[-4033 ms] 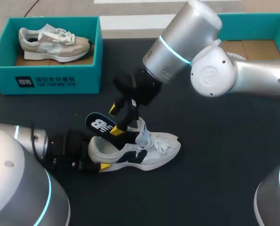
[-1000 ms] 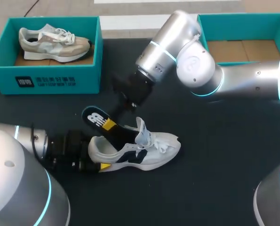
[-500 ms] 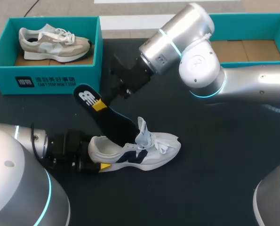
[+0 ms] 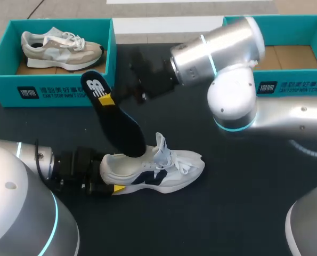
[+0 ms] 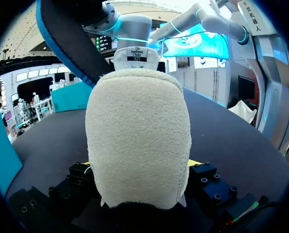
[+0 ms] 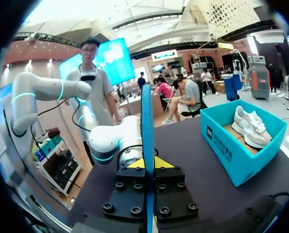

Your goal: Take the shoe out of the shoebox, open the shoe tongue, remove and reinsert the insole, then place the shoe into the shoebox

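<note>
A white shoe with dark side marks [image 4: 163,169] lies on its sole on the black table. My left gripper [image 4: 109,178] clasps its heel from both sides; the cream heel [image 5: 137,145] fills the space between the fingers. A dark insole with a blue rim [image 4: 115,120] stands steeply above the shoe's mouth, its toe end just out. My right gripper [image 4: 106,100] is shut on the insole's raised heel end. Seen from the right wrist, the insole [image 6: 146,121] stands edge-on between the pads of the right gripper [image 6: 148,165].
A teal shoebox [image 4: 51,90] at the back left holds a beige shoe [image 4: 59,48]; it also shows in the right wrist view as the box [image 6: 227,150]. A second teal shoebox [image 4: 291,85] at the back right has only cardboard in it.
My right gripper has drawn the insole's heel end up and back toward the left shoebox, so the insole stands steeper and fully out of the shoe. The left gripper and shoe stayed put.
</note>
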